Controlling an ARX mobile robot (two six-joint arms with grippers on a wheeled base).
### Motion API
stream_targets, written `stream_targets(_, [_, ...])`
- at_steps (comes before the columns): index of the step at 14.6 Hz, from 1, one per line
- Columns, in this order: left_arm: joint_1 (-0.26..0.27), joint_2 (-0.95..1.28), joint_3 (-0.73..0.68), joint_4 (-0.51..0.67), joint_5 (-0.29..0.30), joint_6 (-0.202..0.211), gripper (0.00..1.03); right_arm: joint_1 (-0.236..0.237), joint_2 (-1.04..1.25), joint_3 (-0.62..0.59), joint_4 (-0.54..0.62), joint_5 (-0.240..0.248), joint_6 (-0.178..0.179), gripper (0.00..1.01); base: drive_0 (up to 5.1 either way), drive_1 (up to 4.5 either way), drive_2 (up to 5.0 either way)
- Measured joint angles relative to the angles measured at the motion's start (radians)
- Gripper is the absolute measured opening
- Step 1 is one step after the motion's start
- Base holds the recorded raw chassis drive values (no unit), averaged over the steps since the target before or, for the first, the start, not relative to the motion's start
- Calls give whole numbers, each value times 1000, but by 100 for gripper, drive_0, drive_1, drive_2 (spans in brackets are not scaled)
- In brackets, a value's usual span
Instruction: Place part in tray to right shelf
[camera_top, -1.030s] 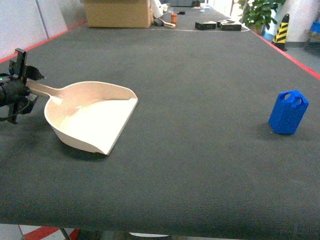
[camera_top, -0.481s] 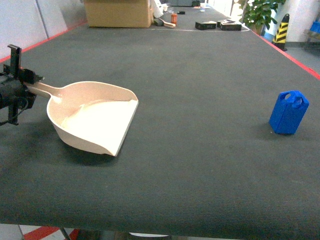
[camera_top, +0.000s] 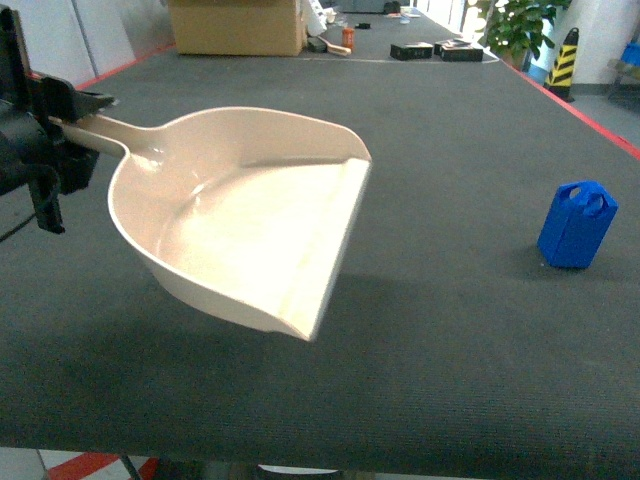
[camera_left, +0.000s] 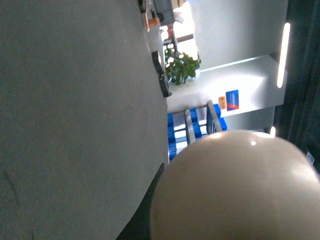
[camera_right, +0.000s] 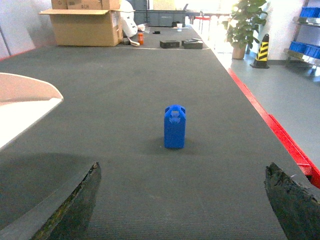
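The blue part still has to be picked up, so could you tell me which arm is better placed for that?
Right. Its open end effector faces the upright part directly, with nothing between them. The left end effector is occupied holding the tray by its handle.

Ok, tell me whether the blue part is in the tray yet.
Not yet. The blue part stands upright on the dark table, well right of the tray, whose scoop is empty.

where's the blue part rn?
Head view: the blue part stands upright on the dark table, far right, well clear of the tray held at left. Right wrist view shows it dead ahead.
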Motion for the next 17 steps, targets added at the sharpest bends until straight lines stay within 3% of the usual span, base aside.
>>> stream_targets(1, [-23, -8, -26, -5, 3, -8, 16, 0, 0, 0, 0, 0, 0, 98, 0, 0, 0])
stream_targets(4, [-72, -97, -78, -68, -21, -150, 15, 0, 0, 0, 0, 0, 0, 98, 0, 0, 0])
stream_targets(5, [-80, -130, -70, -87, -48, -173, 15, 0, 0, 0, 0, 0, 0, 98, 0, 0, 0])
stream_targets(11, [-153, -131, -116, -67, -34, -198, 15, 0, 0, 0, 0, 0, 0, 98, 0, 0, 0])
stream_targets(17, [-162, -165, -124, -74, -27, -172, 15, 0, 0, 0, 0, 0, 0, 98, 0, 0, 0])
